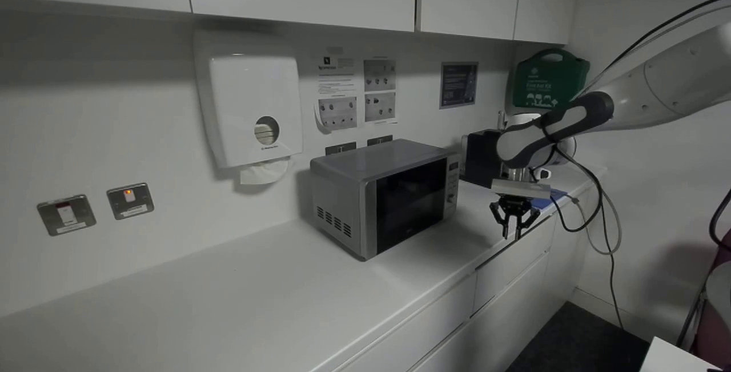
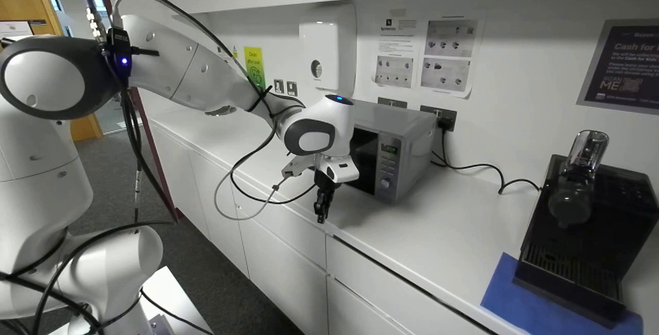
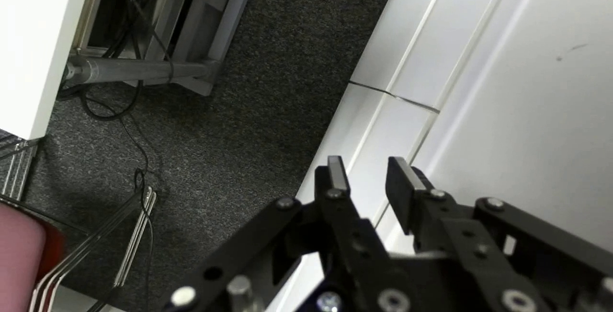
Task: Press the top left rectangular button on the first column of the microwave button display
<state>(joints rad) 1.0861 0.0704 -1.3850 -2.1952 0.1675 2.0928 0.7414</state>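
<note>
In the middle of an exterior view, the microwave (image 1: 382, 198) stands on the bench (image 1: 228, 292); your fingers (image 3: 400, 197) are apart, with nothing between them. I judge the microwave stiff and rather heavy: a light press should not move it, but a hard push may slide it. You need not grasp it. Better bring the fingers together and press squarely on the panel (image 2: 388, 168), at its top left button, too small here to single out.

Arm (image 2: 206, 85) bent, gripper (image 3: 366, 173) downward, its fingers (image 3: 403, 192) apart
</note>
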